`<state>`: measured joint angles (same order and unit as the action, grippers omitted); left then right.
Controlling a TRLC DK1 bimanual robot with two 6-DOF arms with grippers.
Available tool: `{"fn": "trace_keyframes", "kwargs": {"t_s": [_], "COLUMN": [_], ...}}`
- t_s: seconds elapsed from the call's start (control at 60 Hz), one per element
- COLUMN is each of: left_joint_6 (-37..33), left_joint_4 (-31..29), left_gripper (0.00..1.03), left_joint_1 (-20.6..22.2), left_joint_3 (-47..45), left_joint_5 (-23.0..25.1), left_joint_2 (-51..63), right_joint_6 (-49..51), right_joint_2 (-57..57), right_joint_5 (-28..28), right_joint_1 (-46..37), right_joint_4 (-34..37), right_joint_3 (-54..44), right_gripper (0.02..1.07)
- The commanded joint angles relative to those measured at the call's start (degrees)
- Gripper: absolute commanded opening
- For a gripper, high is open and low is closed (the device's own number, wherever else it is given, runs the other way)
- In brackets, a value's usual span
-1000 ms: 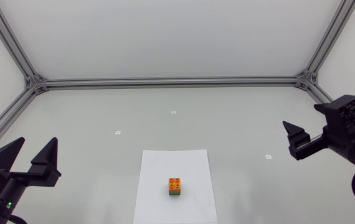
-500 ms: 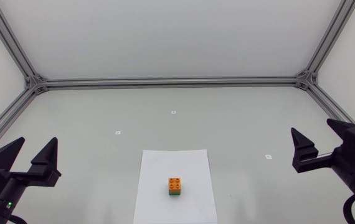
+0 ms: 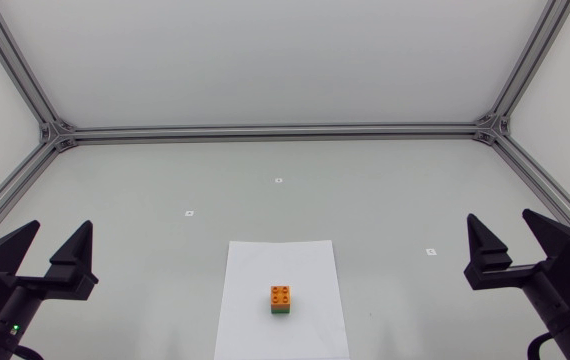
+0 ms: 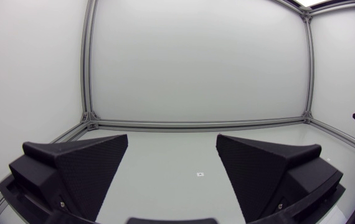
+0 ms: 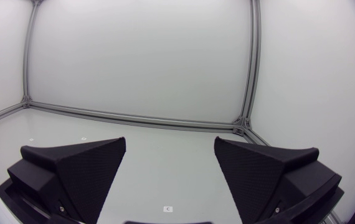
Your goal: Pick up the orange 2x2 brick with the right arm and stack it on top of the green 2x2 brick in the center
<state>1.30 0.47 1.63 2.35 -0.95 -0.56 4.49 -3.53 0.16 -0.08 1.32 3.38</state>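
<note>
At the 6 o'clock side of the table, a white sheet of paper lies flat. Near its middle, the orange 2x2 brick sits squarely on top of the green 2x2 brick, studs up. Only a thin green band shows beneath the orange brick. The left arm is at 8 o'clock, well apart from the stack. The left jaws stand wide open and hold nothing, and the two black wedge fingers are spread far apart in the left wrist view. The right arm is at 4 o'clock, likewise well apart from the stack. The right jaws are also wide open and hold nothing, fingers spread. Three small white markers lie on the table at 12, 10 and 2 o'clock of the sheet.
</note>
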Motion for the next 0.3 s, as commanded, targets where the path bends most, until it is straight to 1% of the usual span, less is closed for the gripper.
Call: {"fn": "trace_keyframes", "kwargs": {"t_s": [0.0,0.283], "left_joint_6": [-0.3,-0.3], "left_joint_4": [-0.6,-0.6], "left_gripper": [0.99,0.99], "left_joint_1": [0.0,0.0], "left_joint_3": [-2.3,-2.3], "left_joint_5": [0.2,0.2], "left_joint_2": [-0.3,-0.3], "right_joint_6": [-3.7,-4.5], "right_joint_2": [2.5,3.5], "right_joint_5": [-0.1,-0.2], "right_joint_1": [0.1,0.1], "right_joint_4": [-1.1,-1.3], "right_joint_3": [-2.7,-3.4], "right_gripper": [1.03,1.03]}}
